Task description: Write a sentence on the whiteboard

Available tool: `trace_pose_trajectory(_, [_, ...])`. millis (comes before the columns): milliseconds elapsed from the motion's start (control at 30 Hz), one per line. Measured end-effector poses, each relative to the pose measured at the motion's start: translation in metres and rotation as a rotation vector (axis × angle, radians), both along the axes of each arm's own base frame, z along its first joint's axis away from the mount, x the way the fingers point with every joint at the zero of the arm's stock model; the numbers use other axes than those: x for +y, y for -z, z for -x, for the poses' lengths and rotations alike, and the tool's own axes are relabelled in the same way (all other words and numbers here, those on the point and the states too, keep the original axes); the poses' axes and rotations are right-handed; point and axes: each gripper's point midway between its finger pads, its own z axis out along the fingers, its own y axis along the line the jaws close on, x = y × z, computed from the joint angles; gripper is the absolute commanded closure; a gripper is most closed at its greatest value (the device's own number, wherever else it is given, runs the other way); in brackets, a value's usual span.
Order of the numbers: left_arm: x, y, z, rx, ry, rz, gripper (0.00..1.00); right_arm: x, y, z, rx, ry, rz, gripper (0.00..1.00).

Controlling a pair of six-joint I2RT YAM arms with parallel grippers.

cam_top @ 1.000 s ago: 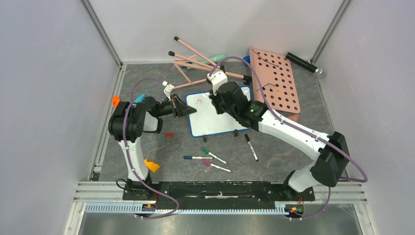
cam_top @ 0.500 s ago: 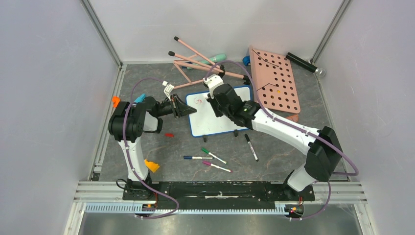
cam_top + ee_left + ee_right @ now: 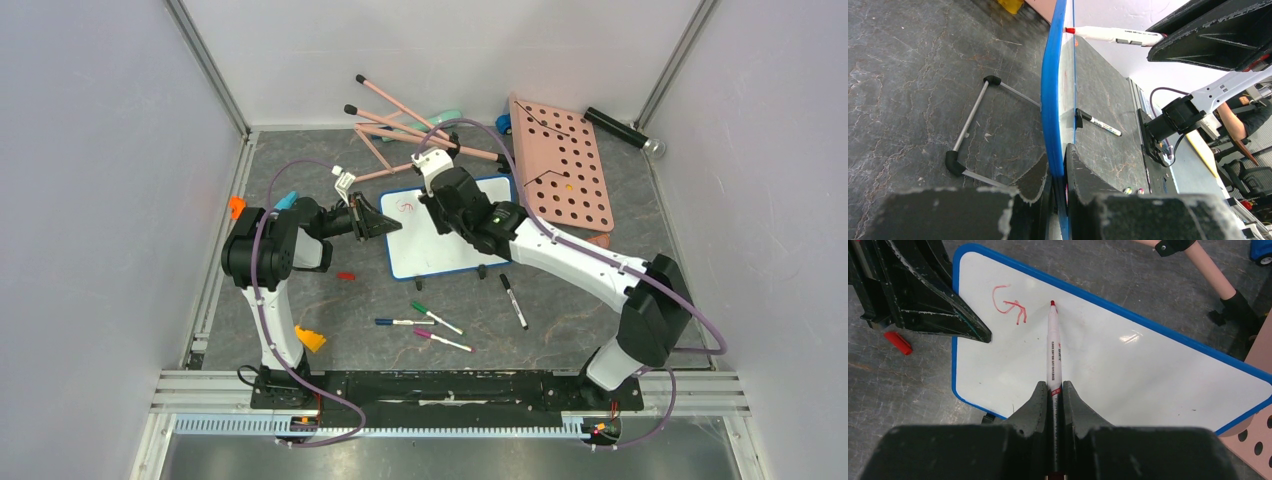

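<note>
The whiteboard (image 3: 440, 240) lies mid-table, white with a blue rim (image 3: 1108, 310). My left gripper (image 3: 385, 225) is shut on its left edge; in the left wrist view the rim (image 3: 1052, 95) runs between my fingers (image 3: 1034, 180). My right gripper (image 3: 437, 205) is shut on a red marker (image 3: 1054, 355) whose tip sits on the board, right of a red "G" (image 3: 1007, 302) with more red strokes joined at its right. That letter also shows in the top view (image 3: 404, 207). The rest of the sentence does not show.
A red cap (image 3: 346, 275) lies left of the board. Loose markers (image 3: 436, 318) and a black marker (image 3: 514, 301) lie in front. The pink pegboard (image 3: 562, 170) and pink rods (image 3: 400, 125) are behind. Orange pieces (image 3: 310, 339) lie at the left.
My right gripper with the marker has come down a little over the board's top left. The red letter stands about as exposed as before. The left arm has not moved.
</note>
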Motion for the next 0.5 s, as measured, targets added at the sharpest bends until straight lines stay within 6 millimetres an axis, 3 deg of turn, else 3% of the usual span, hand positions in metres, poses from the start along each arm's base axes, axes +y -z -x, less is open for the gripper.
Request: trace_pose_trajectory(500, [0.0000,0.0000,-0.0002,0.001,-0.001,0.000,0.98,0.0093,0.0061,0.0035,0.022,-0.054,0.000,1.00])
